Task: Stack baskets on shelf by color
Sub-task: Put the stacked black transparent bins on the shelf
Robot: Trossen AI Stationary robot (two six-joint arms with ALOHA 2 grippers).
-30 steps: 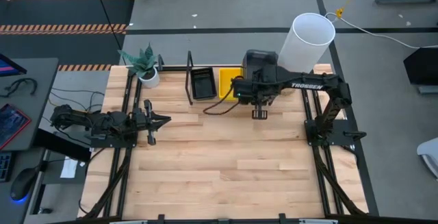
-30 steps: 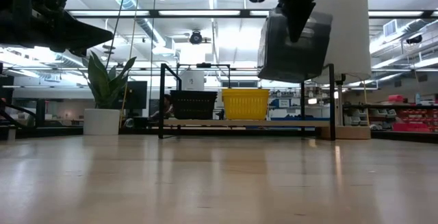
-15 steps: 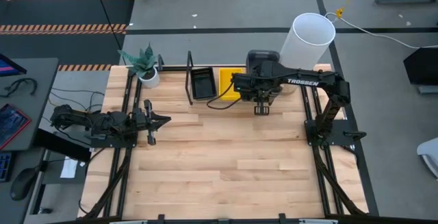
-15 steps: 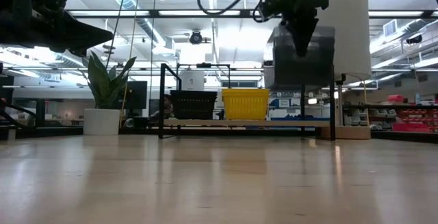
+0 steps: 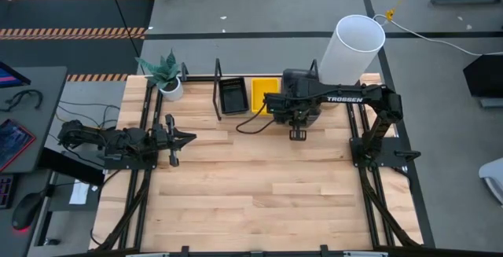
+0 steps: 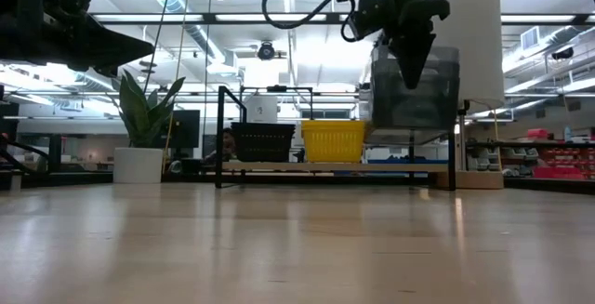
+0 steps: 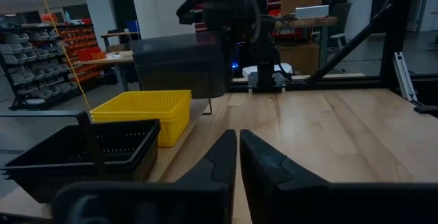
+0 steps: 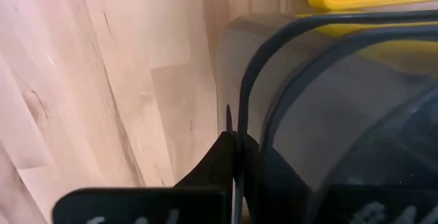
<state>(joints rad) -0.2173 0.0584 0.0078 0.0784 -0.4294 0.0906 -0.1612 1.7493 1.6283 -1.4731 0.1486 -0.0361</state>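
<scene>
A dark grey basket (image 6: 437,99) hangs from my right gripper (image 6: 414,70) above the right part of the black rod shelf (image 6: 221,137) at the table's far edge. It also shows in the high view (image 5: 297,78) and the right wrist view (image 8: 328,114). On the shelf a black slatted basket (image 5: 232,96) and a yellow basket (image 5: 264,92) rest on their bottoms, side by side. My left gripper (image 5: 179,138) is shut on nothing and hovers over the table's left side; its fingers (image 7: 226,157) lie together. My right gripper pinches the grey basket's near wall at its rim (image 8: 241,94), one finger inside and one outside. The fingers (image 6: 416,58) come from above, pointing down. The basket is lifted clear of the shelf and hangs roughly level, just right of the yellow basket.
A tall white cylinder (image 5: 354,45) stands close behind the held basket at the far right. A potted plant (image 5: 165,75) sits at the far left corner. The shelf's upright posts (image 6: 453,137) flank the baskets. Bare wood (image 5: 259,186) fills the middle and near table.
My right gripper has moved down toward the shelf with the grey basket. The basket, tilted a second ago, has swung to roughly level and hangs lower.
</scene>
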